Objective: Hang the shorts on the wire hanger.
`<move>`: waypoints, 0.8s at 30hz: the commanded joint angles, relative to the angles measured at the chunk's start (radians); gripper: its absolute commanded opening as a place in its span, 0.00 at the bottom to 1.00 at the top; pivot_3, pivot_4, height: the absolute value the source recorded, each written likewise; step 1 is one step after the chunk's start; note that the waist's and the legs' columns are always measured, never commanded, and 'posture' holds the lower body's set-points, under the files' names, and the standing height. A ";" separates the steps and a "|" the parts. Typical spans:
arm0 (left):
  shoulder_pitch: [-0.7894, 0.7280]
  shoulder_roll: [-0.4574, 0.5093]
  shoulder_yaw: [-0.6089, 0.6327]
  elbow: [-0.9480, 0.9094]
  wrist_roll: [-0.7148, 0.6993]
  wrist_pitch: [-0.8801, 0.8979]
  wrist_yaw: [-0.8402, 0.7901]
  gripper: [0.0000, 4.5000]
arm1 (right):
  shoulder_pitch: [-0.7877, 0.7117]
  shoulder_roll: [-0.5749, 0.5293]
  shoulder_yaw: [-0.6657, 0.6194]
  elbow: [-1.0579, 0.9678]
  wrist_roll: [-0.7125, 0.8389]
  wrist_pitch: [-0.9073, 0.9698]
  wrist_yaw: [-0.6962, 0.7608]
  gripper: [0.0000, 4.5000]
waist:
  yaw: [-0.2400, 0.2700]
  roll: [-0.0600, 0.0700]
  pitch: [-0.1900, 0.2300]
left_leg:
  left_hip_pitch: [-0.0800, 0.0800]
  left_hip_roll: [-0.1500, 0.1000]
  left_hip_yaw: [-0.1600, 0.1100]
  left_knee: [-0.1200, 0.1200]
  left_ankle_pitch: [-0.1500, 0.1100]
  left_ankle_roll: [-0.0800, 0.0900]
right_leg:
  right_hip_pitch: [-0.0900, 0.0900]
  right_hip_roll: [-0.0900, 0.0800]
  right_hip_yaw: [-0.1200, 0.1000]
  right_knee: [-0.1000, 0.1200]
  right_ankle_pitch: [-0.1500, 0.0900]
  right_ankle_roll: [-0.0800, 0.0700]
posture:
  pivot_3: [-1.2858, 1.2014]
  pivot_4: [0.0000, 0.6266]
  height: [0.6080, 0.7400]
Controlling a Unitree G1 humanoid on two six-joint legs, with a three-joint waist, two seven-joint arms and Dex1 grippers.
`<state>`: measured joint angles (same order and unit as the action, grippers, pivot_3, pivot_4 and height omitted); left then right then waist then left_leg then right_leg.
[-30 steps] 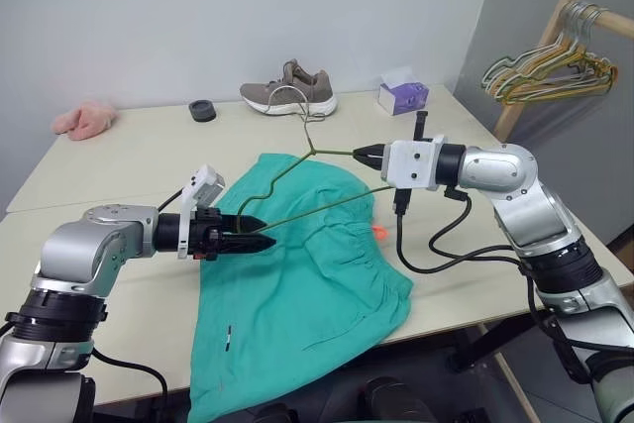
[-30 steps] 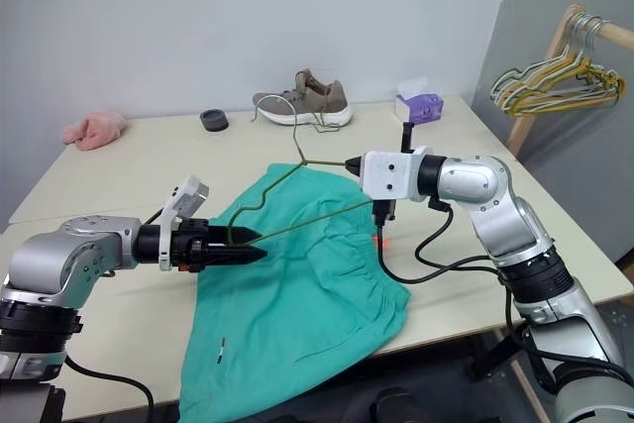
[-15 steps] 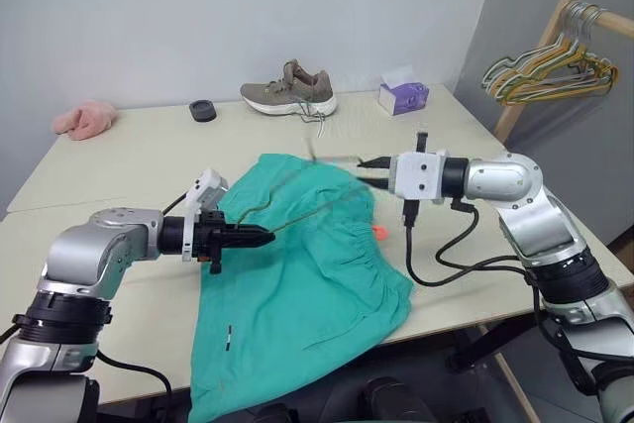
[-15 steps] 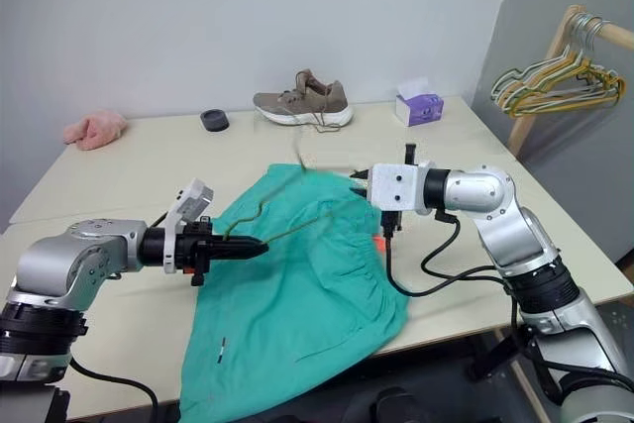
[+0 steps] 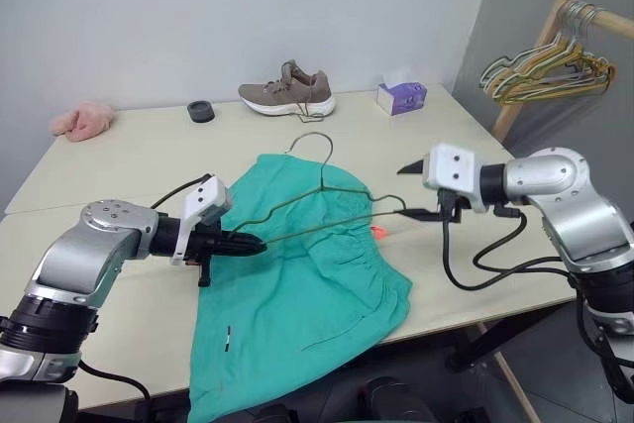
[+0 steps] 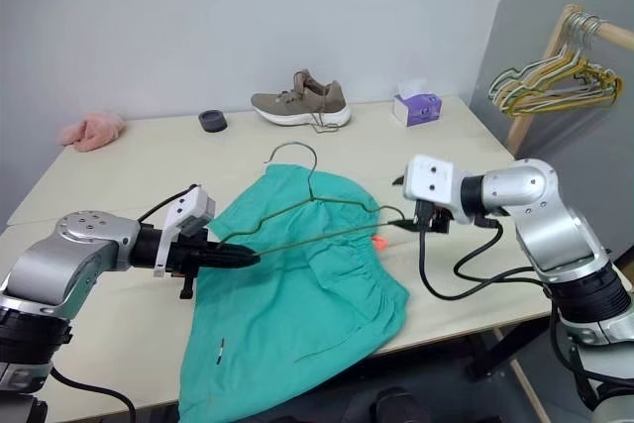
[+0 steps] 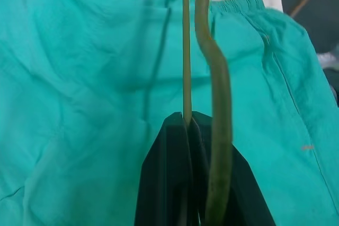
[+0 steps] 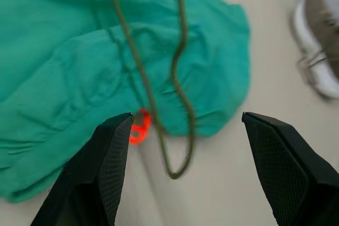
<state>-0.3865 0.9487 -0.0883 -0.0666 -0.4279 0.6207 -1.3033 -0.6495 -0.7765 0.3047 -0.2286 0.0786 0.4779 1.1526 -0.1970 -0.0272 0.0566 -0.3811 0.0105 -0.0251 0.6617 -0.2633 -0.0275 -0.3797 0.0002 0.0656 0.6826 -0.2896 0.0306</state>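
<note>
The teal-green shorts (image 5: 307, 294) lie spread on the table (image 5: 129, 160), their lower part hanging over the near edge, with an orange tag (image 5: 378, 232) at the waistband. The thin wire hanger (image 5: 327, 190) is held just over them, its hook (image 5: 315, 139) pointing toward the far side. My left gripper (image 5: 245, 243) is shut on the hanger's left corner; in the left wrist view the black fingers (image 7: 177, 173) pinch the wire (image 7: 186, 51). My right gripper (image 5: 416, 191) stands open beside the hanger's right corner (image 8: 177, 172), holding nothing.
At the back of the table are a brown shoe (image 5: 287, 91), a purple tissue box (image 5: 401, 97), a black round object (image 5: 201, 111) and a pink cloth (image 5: 82, 119). To the right, a wooden rack (image 5: 540, 47) carries several coloured hangers (image 5: 540, 71).
My right gripper let go of the hanger, opened and drew back to the right and down. My left gripper shut on the hanger's left corner, and the hanger swung so its hook sits nearer the shorts.
</note>
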 commanded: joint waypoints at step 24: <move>-0.034 -0.103 0.113 0.026 -0.053 -0.023 0.076 0.29 | 0.068 -0.025 0.038 -0.067 0.081 0.214 0.092 0.00 | 0.003 -0.001 0.000 | 0.000 0.000 -0.001 0.001 0.000 0.000 | 0.000 0.000 -0.001 0.000 0.000 0.001 | 0.44 0.00 1.00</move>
<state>-0.3920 0.8506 -0.0366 -0.0544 -0.4611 0.6022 -1.2538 -0.5843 -0.7819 0.3964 -0.2527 0.1304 0.6774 1.2428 -0.1943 -0.0278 0.0563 -0.3815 0.0107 -0.0264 0.6622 -0.2634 -0.0275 -0.3794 0.0003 0.0644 0.6826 -0.2899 0.0311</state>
